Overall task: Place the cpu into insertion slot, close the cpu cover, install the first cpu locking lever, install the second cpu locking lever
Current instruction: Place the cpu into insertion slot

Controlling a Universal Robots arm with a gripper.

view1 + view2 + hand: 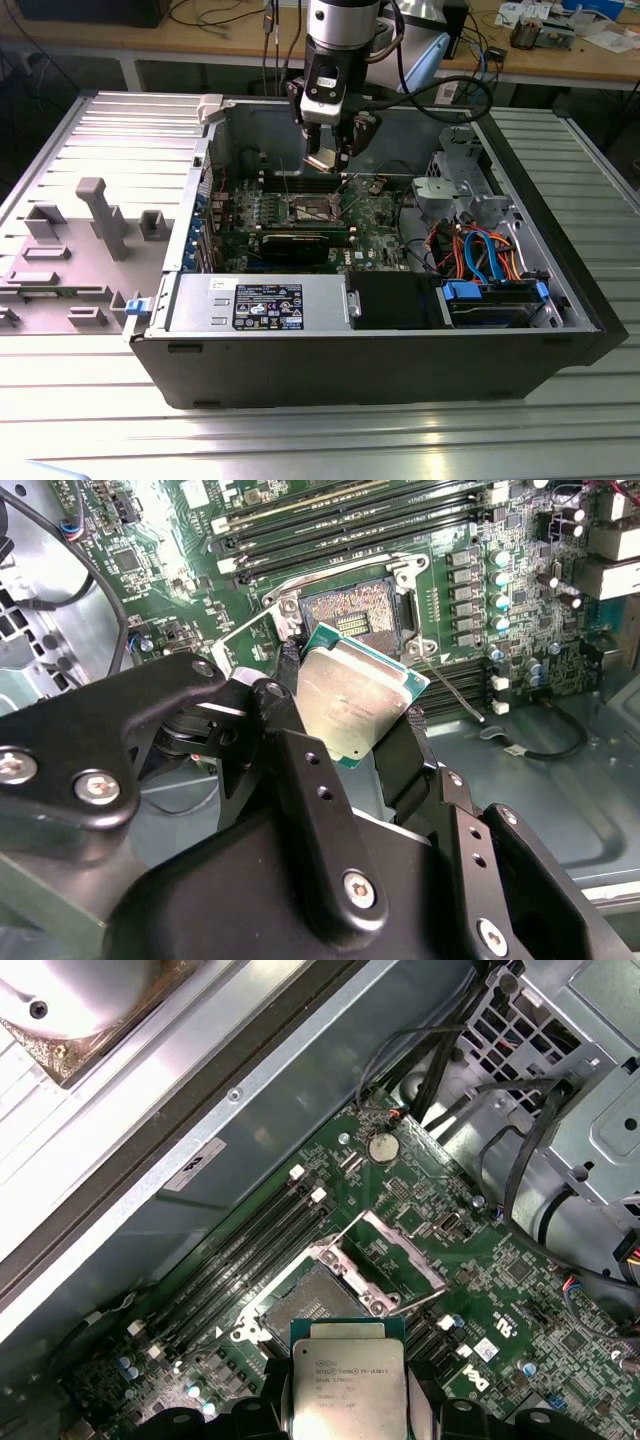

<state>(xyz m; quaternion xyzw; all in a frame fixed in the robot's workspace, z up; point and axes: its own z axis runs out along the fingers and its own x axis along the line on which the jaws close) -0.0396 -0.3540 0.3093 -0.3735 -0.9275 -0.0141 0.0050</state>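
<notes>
My gripper (327, 157) hangs inside the open computer case, shut on the cpu (321, 161), a little above the motherboard. In the second wrist view the black fingers (402, 755) clamp two opposite edges of the cpu (355, 695), whose silver top is tilted. The bare insertion slot (352, 610) lies just beyond the chip. In the first wrist view the cpu (348, 1380) sits close over the slot (300, 1298). The cpu cover (402, 1252) stands swung open beside the slot. A thin locking lever (452, 692) sticks out free at the slot's side.
Black memory slots (240, 1250) run along one side of the slot, and a round coin battery (381, 1145) sits farther off. The case wall (180, 290), a power supply (260, 303), a drive cage (455, 190) and coloured cables (480, 255) surround the green board (375, 215).
</notes>
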